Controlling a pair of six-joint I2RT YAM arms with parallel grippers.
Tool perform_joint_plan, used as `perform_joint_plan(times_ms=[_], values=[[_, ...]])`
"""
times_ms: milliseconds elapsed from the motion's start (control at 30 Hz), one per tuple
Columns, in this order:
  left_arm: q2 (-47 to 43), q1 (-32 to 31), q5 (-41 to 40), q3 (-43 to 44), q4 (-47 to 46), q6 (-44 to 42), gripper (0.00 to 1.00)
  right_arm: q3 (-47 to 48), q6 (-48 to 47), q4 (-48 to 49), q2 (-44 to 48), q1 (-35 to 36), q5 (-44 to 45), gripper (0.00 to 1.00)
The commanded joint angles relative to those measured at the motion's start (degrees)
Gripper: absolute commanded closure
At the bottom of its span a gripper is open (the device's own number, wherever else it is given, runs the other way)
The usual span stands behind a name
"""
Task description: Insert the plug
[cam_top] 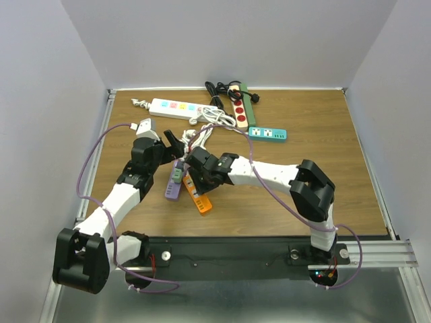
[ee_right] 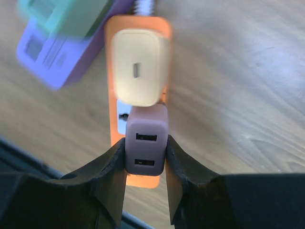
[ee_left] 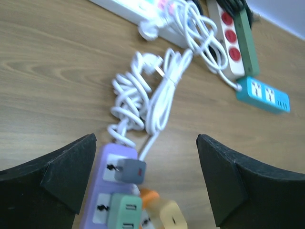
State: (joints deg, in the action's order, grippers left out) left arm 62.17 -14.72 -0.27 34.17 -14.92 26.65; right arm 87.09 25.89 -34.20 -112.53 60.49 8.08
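Note:
My right gripper point(ee_right: 145, 164) is shut on a mauve USB charger plug point(ee_right: 146, 139), held over the orange power strip point(ee_right: 116, 121); I cannot tell whether its pins are in a socket. A cream charger point(ee_right: 138, 67) sits in the strip just beyond it. A purple power strip point(ee_left: 107, 191) lies beside it with a grey plug point(ee_left: 129, 170) and a green charger point(ee_left: 124, 211). My left gripper point(ee_left: 145, 183) is open and empty above the purple strip. In the top view the right gripper point(cam_top: 193, 176) is over the orange strip point(cam_top: 201, 200) and the left gripper point(cam_top: 173, 142) is near the purple strip point(cam_top: 172, 186).
A tangle of white cable point(cam_top: 205, 124) lies behind the strips. A white power strip point(cam_top: 174, 108), a beige strip with red switches point(cam_top: 238, 108), a green strip beside it and a teal strip point(cam_top: 267, 134) sit at the back of the table.

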Motion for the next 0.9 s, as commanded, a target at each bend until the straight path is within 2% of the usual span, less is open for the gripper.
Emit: perform_joint_plan(times_ms=[0,300,667,867], values=[[-2.1,-1.6,8.0,-0.7,2.4,-1.8,0.02,-1.8,9.7,-0.7,-4.9,-7.3,11.3,1.00],[-3.0,-1.6,8.4,-1.2,1.7,-1.7,0.02,4.0,7.8,-5.4,-9.3,-5.4,13.4,1.00],[-2.1,-1.6,7.5,-1.2,2.0,-1.6,0.02,-0.3,4.8,-6.0,-11.2,-2.5,12.2,1.00],[-2.1,-1.6,7.1,-1.0,2.5,-2.0,0.02,0.7,-1.1,-5.6,-13.5,-2.5,11.7,1.00]])
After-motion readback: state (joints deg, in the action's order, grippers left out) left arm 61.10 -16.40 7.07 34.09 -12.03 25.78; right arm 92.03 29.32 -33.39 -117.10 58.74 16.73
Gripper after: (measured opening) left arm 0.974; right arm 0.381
